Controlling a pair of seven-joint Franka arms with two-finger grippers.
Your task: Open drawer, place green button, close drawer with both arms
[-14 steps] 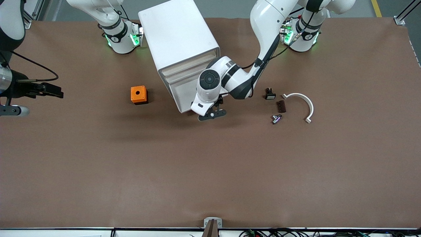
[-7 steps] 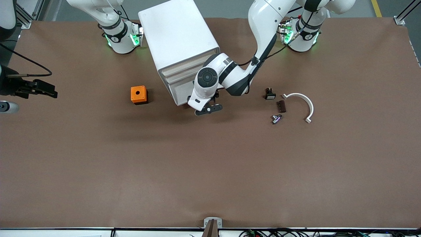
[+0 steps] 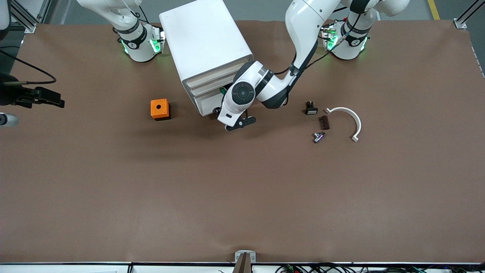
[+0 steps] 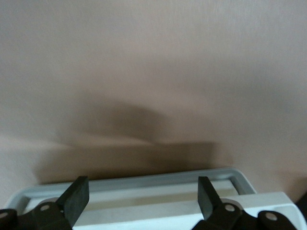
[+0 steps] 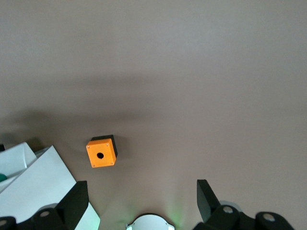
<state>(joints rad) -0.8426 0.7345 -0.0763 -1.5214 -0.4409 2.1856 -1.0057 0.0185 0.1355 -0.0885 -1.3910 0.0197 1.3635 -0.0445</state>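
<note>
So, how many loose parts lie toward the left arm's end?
4: a black white-faced button, a brown block beside it, a silver fitting nearer the front camera than the block, a white curved bracket beside the block.

Site: robotics lab bench, as I see it from my station. Brown mat (image 3: 242, 189) covering the whole table; two white arms (image 3: 303, 34) bolted along one edge, bases lit green; aluminium framing (image 3: 468, 15) at the corners; cable bundles (image 3: 326, 268) along the camera-side edge; grey floor with a yellow line (image 3: 434, 9).
</note>
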